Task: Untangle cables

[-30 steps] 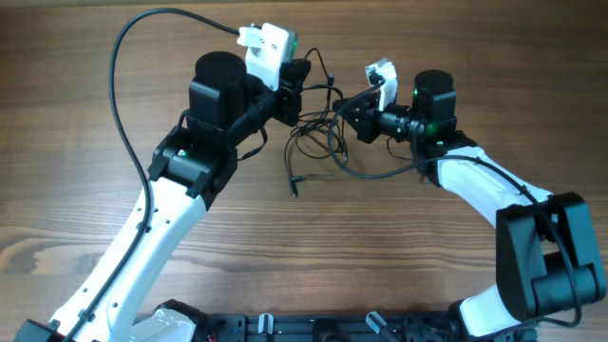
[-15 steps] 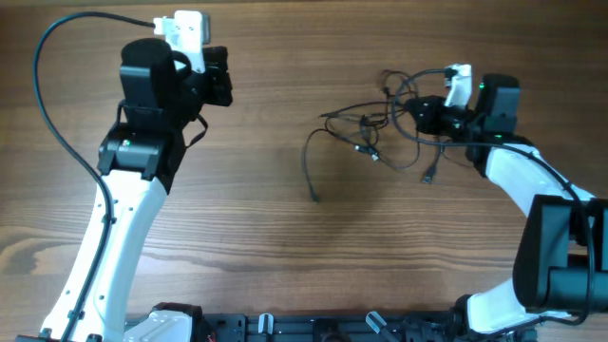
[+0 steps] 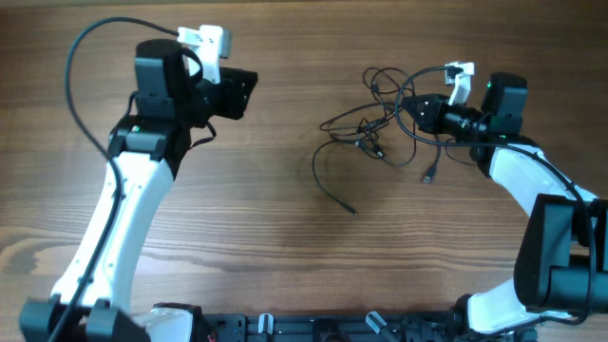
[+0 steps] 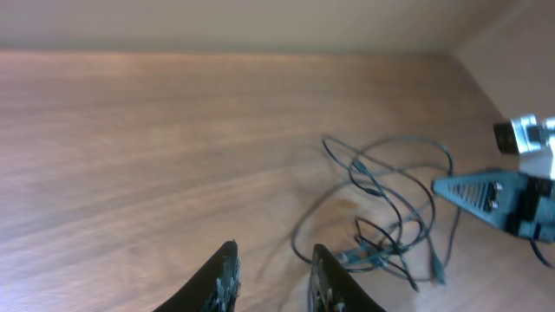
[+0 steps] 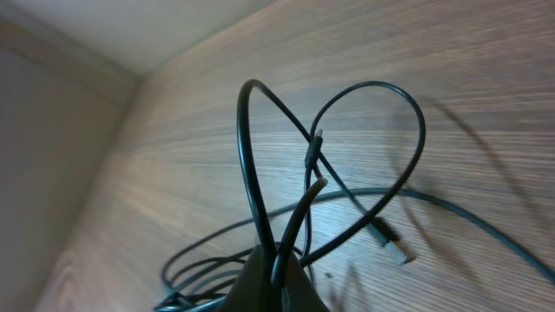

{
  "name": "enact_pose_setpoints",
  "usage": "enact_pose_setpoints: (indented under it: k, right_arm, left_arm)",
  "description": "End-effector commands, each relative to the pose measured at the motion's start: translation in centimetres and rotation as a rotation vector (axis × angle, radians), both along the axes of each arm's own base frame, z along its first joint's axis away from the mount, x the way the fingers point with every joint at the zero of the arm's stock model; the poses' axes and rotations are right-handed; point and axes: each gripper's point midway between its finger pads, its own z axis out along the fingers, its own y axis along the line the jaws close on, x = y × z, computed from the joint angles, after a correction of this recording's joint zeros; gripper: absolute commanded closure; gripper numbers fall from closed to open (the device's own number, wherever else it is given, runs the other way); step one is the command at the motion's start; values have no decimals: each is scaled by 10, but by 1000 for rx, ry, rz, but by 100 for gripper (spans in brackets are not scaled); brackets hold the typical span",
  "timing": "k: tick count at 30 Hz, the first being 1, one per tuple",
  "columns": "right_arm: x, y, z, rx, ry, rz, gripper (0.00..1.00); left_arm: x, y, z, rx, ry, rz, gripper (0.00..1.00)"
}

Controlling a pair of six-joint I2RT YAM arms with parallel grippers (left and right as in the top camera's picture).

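The cables [image 3: 380, 128] are thin black wires lying in a loose tangle on the wooden table at the centre right. One strand [image 3: 328, 185] trails down and left, and a plug end [image 3: 428, 177] lies to the right. My right gripper [image 3: 419, 112] is shut on strands at the tangle's right side. In the right wrist view the wires [image 5: 260, 173] rise in loops out of the closed gripper [image 5: 279, 270]. My left gripper [image 3: 249, 93] is open and empty, well to the left of the tangle. The left wrist view shows its fingertips [image 4: 228, 276] apart, with the cables [image 4: 390, 208] ahead.
The thick black arm cable [image 3: 85, 57] arcs over the table's left part. The right arm's gripper [image 4: 486, 192] shows at the right edge of the left wrist view. The table top [image 3: 285, 247] is bare wood in front.
A second ago both grippers were together at the tangle. The left one let go and swung left, then came back right a little. The right one dragged the tangle right.
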Motion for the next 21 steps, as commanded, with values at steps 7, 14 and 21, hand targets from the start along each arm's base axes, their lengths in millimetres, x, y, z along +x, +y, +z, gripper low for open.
enact_pose_setpoints:
  k: [7,14,21]
  right_arm:
    - [-12,31,7,94,27,102,95]
    - [-12,55,26,150,-16,159,95]
    - [-8,59,47,212,-63,177,95]
  left_arm:
    - [-24,-83,-43,-38,72,-367,63]
    - [-47,-124,-54,-1,62,-504,64]
    - [-49,-130,-84,-4,144,-523,68]
